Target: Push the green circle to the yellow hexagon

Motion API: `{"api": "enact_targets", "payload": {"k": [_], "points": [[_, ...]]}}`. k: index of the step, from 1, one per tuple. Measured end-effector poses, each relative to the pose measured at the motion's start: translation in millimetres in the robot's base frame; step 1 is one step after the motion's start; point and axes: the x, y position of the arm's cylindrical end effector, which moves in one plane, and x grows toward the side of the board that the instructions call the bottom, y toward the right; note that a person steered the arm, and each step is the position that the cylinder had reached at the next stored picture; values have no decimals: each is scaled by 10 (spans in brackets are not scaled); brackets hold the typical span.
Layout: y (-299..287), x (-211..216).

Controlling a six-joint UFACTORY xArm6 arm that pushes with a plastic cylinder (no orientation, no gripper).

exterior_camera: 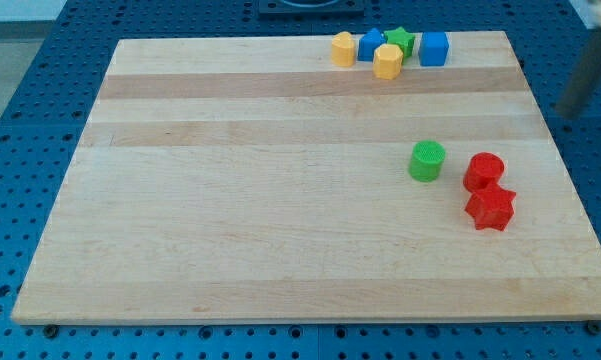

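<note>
The green circle (427,161) stands on the wooden board (230,200), right of centre. Two yellow blocks lie in a cluster at the view's top. One (387,61) looks like the yellow hexagon. The other yellow block (343,48) is to its left, and its exact shape is hard to tell. My rod shows as a blurred dark bar at the view's right edge. My tip (572,112) is off the board's right side, far to the right of the green circle and a little higher in the view.
In the top cluster are a blue block (370,44), a green star (400,40) and a blue cube (434,48). A red circle (484,171) and a red star (491,208) sit just right of the green circle.
</note>
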Motion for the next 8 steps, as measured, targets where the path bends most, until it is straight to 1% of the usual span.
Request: {"api": "enact_targets", "payload": {"k": [1, 2, 3, 5, 6, 7, 8], "points": [[-96, 405], [-765, 688], [-1434, 865], [-2305, 1217], [-2204, 965], [-1744, 717], [-1532, 669]]}}
